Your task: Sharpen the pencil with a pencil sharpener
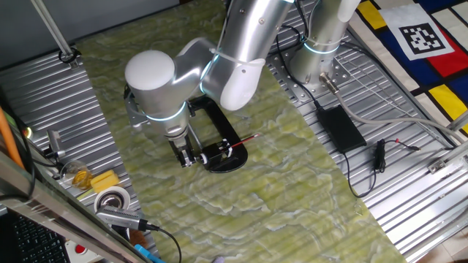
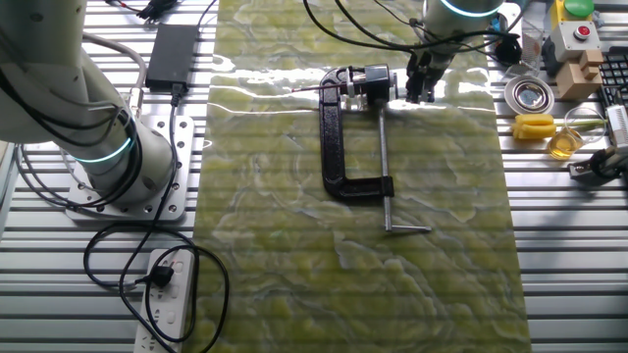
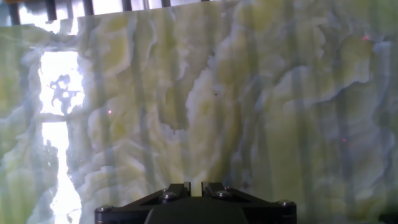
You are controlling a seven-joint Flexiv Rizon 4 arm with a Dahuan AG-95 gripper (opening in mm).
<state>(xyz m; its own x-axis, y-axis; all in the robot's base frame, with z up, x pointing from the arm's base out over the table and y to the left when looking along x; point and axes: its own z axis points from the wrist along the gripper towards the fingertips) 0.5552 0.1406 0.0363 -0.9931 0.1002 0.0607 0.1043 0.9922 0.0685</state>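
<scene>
The tool (image 3: 194, 190) hangs low over the green marbled tabletop (image 3: 249, 112), fingers pressed together on nothing. Just beside it, the red pencil (image 1: 246, 140) lies stuck in the pencil sharpener (image 1: 219, 150); no writing is readable

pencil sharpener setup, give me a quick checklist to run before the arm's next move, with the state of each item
1. Pencil seated in the pencil sharpener: ok, its red shaft pokes out of the sharpener's side.
2. Gripper near the sharpener: ok, it hangs just beside it.
3. Gripper holding something: no; in the hand view the fingers look nearly closed with only green mat ahead.
4. Sharpener steady on the mat: ok, the black C-frame and silver rod lie flat.
5. Power brick and its cable away from the work area: partly, the brick sits off the mat but the cable loops over its edge.
</scene>
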